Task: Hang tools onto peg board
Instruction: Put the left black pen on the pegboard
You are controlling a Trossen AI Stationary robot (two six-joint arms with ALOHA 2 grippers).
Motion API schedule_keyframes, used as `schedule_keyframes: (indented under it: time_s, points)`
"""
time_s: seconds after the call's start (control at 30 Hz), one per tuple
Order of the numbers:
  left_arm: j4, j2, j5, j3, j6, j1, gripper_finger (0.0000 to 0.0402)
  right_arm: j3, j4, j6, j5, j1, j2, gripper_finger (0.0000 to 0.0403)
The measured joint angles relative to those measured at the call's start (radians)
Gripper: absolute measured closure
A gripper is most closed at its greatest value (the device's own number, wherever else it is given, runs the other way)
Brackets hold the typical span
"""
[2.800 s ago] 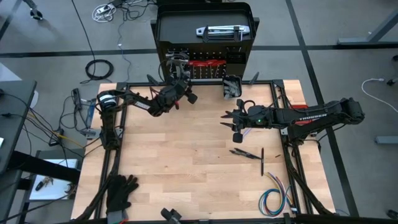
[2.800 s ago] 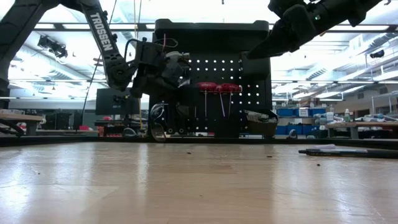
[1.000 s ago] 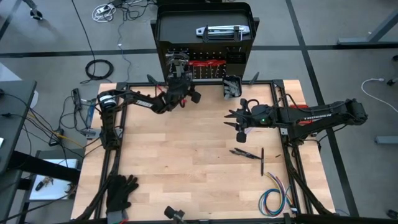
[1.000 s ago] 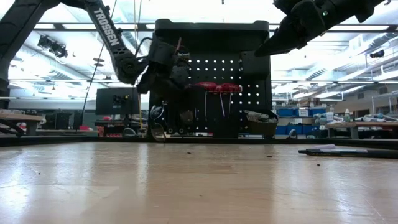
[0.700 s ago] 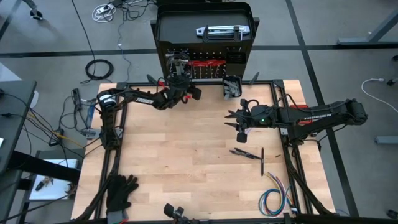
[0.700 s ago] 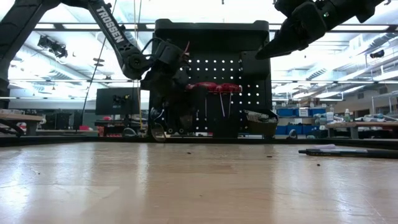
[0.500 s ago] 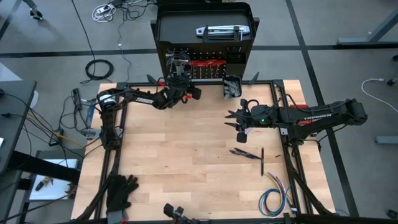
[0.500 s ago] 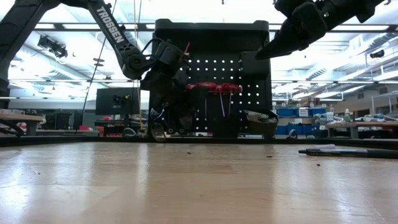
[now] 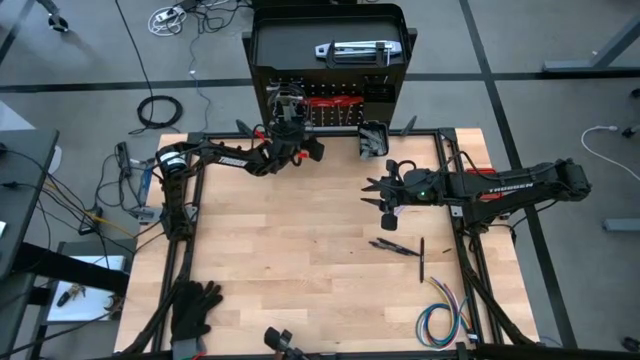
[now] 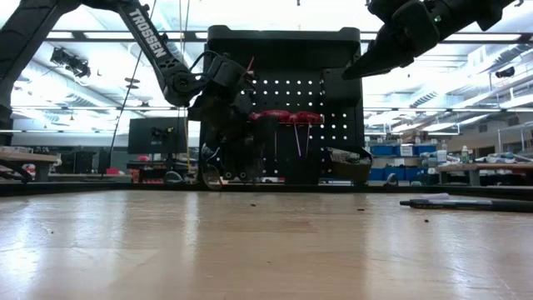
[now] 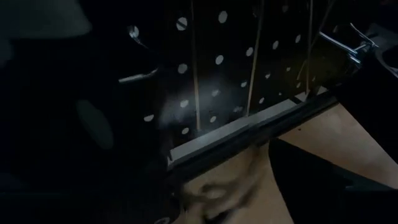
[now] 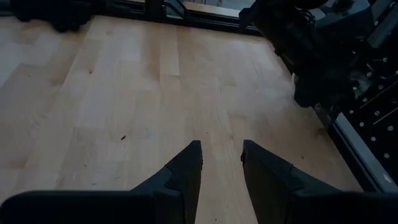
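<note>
Left claw (image 9: pixel 287 118) opened against peg board (image 9: pixel 330 60).

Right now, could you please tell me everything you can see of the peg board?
The peg board is an upright black panel, seemingly metal, pierced by rows of small round holes, standing just beyond the table's far edge. Red-handled tools hang at its middle, and a small black bin sits at its lower right. A silver tool lies behind its top edge. The left gripper is close against its left part.
</note>
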Motion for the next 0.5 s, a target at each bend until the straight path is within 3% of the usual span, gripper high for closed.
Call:
schedule_keyframes:
  time_s: [0.17,0.5]
  points:
    - [-0.009,-0.001,0.000,0.000,-0.016,-0.002,0.0099,0.000,0.000,0.003,-0.004,0.000,0.000,0.0277]
    - [-0.111,-0.078,-0.008,0.000,-0.015,-0.061,0.0116,0.000,-0.012,0.007,-0.007,0.000,-0.004,0.0279]
